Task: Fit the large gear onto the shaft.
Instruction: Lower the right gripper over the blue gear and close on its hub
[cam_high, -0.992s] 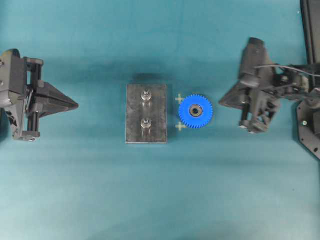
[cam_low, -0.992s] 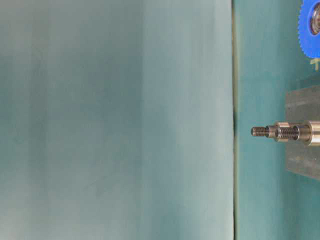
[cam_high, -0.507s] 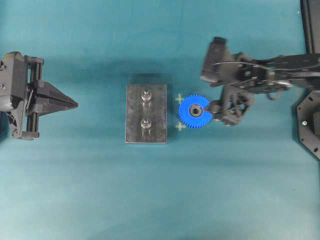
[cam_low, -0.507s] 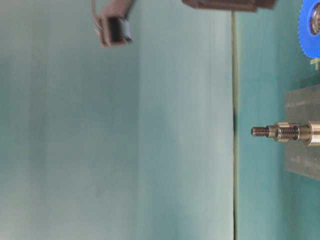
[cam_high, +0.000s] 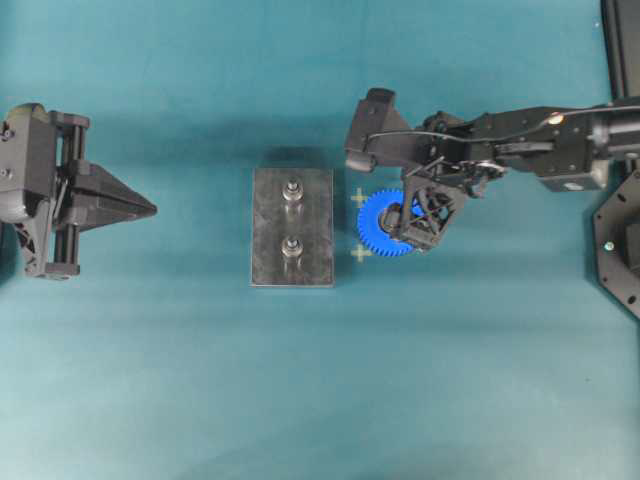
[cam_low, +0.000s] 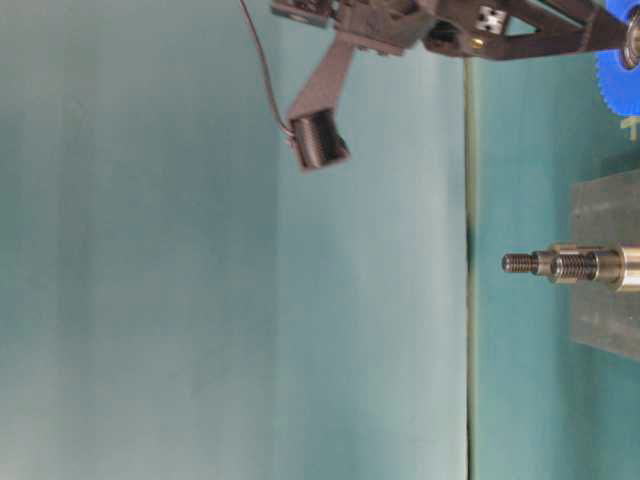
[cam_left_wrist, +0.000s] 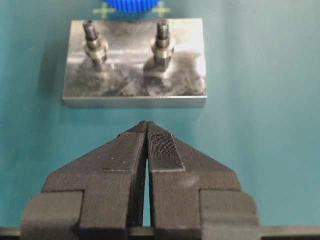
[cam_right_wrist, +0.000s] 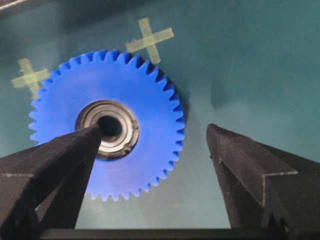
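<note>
Gripper jaws spread wide, the right gripper (cam_right_wrist: 150, 140) hangs over the large gear (cam_right_wrist: 107, 131), holding nothing; one fingertip sits above the bearing at the gear's centre while the other stands off past the toothed rim, a spacing that looks set to straddle one side of the wheel. That gear lies flat on the teal surface (cam_high: 450, 380), between 2 yellow tape crosses, just beside the grey plate (cam_high: 292, 258) and apart from it. Across the plate, the left gripper (cam_left_wrist: 147, 131) waits pinched together and empty, aimed at the plate's long edge, probably parked clear until needed. Overhead, both pegs show only as small studs and the right arm hides part of the blue wheel. From the left wrist camera the 2 pegs stand upright, each with a collar at its base, and either could serve as the shaft (cam_left_wrist: 162, 42). The table-level view also shows the threaded tip in profile.
</note>
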